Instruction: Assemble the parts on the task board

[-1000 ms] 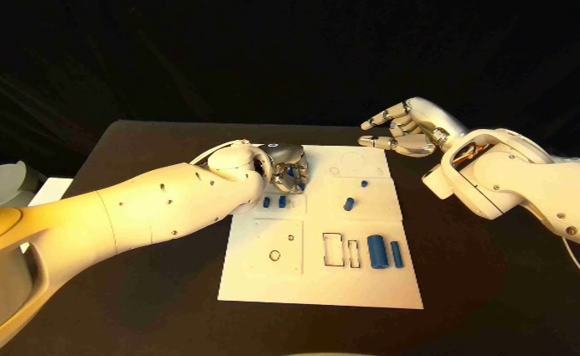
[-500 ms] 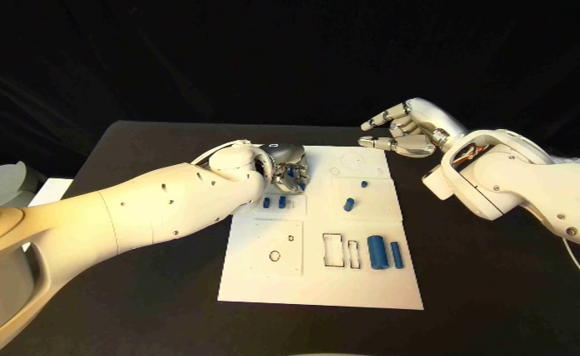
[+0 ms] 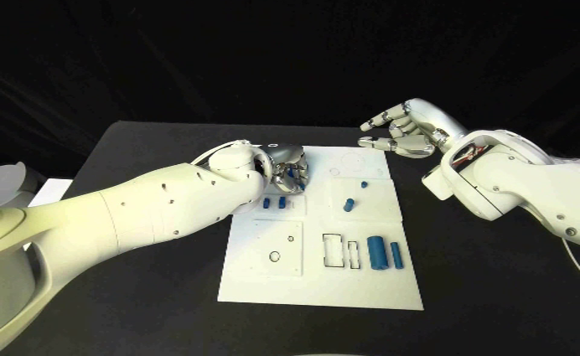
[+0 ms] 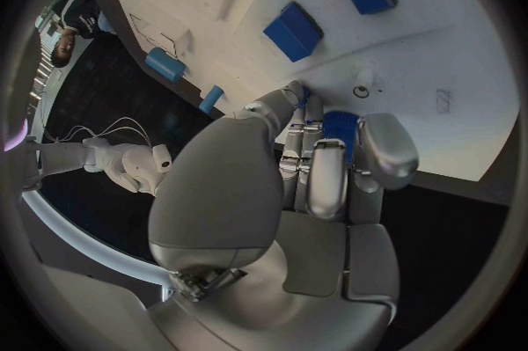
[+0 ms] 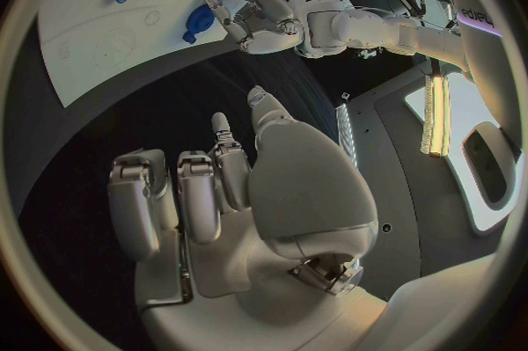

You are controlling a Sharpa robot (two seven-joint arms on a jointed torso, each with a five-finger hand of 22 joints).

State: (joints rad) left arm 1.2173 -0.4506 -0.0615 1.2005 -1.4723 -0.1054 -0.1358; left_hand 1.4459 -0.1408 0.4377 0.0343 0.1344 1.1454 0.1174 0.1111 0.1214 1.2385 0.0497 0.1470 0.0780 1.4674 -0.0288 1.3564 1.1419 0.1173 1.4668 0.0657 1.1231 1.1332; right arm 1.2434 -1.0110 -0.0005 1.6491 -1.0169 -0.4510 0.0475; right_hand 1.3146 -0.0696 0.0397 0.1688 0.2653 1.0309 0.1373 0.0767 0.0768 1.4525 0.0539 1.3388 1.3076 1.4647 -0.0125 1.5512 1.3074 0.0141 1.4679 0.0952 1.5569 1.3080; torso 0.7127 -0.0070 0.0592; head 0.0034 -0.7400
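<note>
The white task board [image 3: 324, 276] lies mid-table. My left hand [image 3: 287, 171] is low over its far left part, fingers curled round a blue part [image 4: 339, 124], which is also visible under the left hand [image 5: 264, 17]. Just in front of the hand lie two small blue blocks [image 3: 274, 203]. Near the board's middle sit a short blue piece [image 3: 348, 203] and a tiny peg [image 3: 364, 183]. Two blue cylinders [image 3: 385, 251] lie at the right, beside two rectangular slots [image 3: 342, 251]. My right hand [image 3: 405, 132] hovers past the board's far right corner, fingers apart and holding nothing.
The black table [image 3: 145, 289] runs out to the left and right of the board. A pale sheet [image 3: 46, 192] sticks out at the table's left edge. Two small holes [image 3: 282, 249] mark the board's near left panel.
</note>
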